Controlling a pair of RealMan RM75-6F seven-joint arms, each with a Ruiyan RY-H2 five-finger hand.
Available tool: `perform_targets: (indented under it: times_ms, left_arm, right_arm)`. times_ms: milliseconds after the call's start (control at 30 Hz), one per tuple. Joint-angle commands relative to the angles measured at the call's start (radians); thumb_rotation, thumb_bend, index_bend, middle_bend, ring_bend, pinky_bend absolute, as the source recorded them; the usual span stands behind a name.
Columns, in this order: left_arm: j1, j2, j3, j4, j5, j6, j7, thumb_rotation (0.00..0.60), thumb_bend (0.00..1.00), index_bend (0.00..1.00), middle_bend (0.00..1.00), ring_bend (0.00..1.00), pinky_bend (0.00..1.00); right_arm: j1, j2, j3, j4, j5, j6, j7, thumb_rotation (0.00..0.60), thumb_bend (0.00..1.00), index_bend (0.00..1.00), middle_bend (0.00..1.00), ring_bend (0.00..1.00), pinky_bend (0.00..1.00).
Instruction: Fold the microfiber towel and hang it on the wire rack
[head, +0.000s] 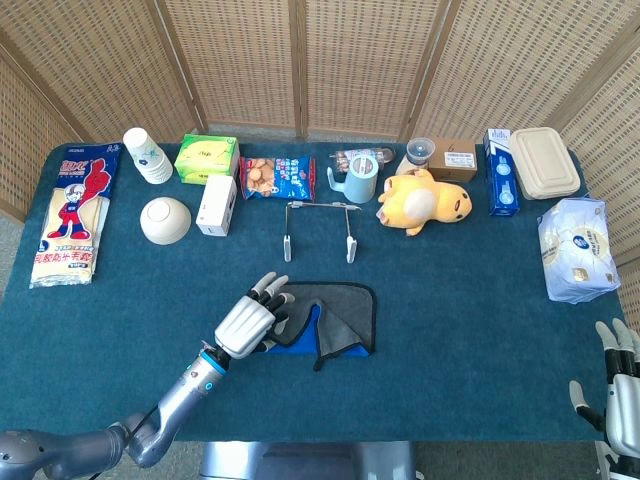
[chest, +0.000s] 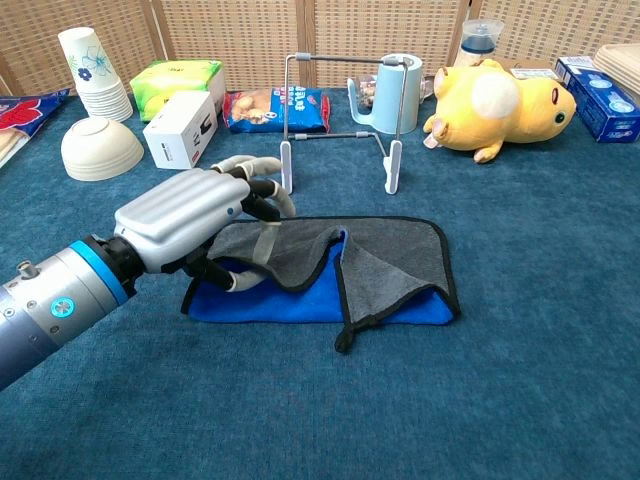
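The microfiber towel (head: 342, 312) (chest: 385, 262), grey over blue with a black hem, lies partly folded on the blue tablecloth in front of the wire rack (head: 318, 228) (chest: 340, 120). My left hand (head: 250, 322) (chest: 190, 222) is at the towel's left end. Its fingers curl over the grey layer's edge with the thumb underneath, gripping that layer a little above the blue one. My right hand (head: 619, 388) shows only in the head view, at the bottom right off the table edge, fingers spread and empty.
Behind the rack stand a blue mug (head: 358, 182) (chest: 396, 94) and a yellow plush toy (head: 422, 200) (chest: 500, 95). A white box (head: 216, 205) (chest: 182, 128) and a bowl (head: 165, 220) (chest: 100, 148) sit to the left. A tissue pack (head: 572, 248) lies far right.
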Motion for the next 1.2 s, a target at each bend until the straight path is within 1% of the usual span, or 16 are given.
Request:
perform_targets:
  times_ms: [33, 233, 500, 867, 967, 1033, 1133, 1200]
  left_arm:
    - [0.005, -0.011, -0.019, 0.021, -0.018, 0.011, -0.027, 0.6, 0.44, 0.64, 0.31, 0.05, 0.0]
    - [0.004, -0.034, -0.05, 0.079, -0.041, 0.023, -0.059, 0.6, 0.43, 0.64, 0.31, 0.05, 0.0]
    - [-0.004, -0.08, -0.081, 0.17, -0.08, 0.01, -0.107, 0.6, 0.43, 0.63, 0.3, 0.05, 0.0]
    - [-0.013, -0.118, -0.093, 0.263, -0.099, 0.0, -0.14, 0.6, 0.42, 0.57, 0.27, 0.04, 0.0]
    - [-0.014, -0.124, -0.093, 0.278, -0.1, 0.002, -0.147, 0.6, 0.39, 0.52, 0.23, 0.02, 0.0]
    - [-0.013, -0.127, -0.093, 0.284, -0.1, 0.006, -0.154, 0.6, 0.37, 0.45, 0.18, 0.0, 0.0]
    - [-0.014, -0.127, -0.095, 0.289, -0.098, 0.017, -0.158, 0.6, 0.33, 0.35, 0.12, 0.0, 0.0]
    - [-0.013, -0.127, -0.099, 0.29, -0.096, 0.03, -0.163, 0.6, 0.3, 0.3, 0.08, 0.0, 0.0]
  right_arm:
    - [0.0, 0.0, 0.0, -0.001, 0.0, 0.0, -0.001, 0.6, 0.31, 0.03, 0.02, 0.0, 0.0]
    - [0.003, 0.0, 0.002, -0.003, 0.001, -0.004, -0.005, 0.6, 0.31, 0.03, 0.02, 0.0, 0.0]
    - [0.002, 0.002, 0.005, -0.005, 0.004, -0.003, -0.008, 0.6, 0.31, 0.03, 0.02, 0.0, 0.0]
    - [-0.002, 0.005, 0.005, -0.009, 0.002, 0.003, -0.008, 0.6, 0.31, 0.03, 0.02, 0.0, 0.0]
    - [-0.003, 0.006, 0.005, -0.011, 0.002, 0.005, -0.009, 0.6, 0.31, 0.03, 0.02, 0.0, 0.0]
    - [-0.003, 0.006, 0.005, -0.011, 0.002, 0.004, -0.009, 0.6, 0.31, 0.03, 0.02, 0.0, 0.0]
    - [-0.003, 0.006, 0.006, -0.012, 0.002, 0.004, -0.01, 0.6, 0.31, 0.03, 0.02, 0.0, 0.0]
    - [-0.002, 0.007, 0.006, -0.012, 0.001, 0.004, -0.011, 0.6, 0.31, 0.03, 0.02, 0.0, 0.0]
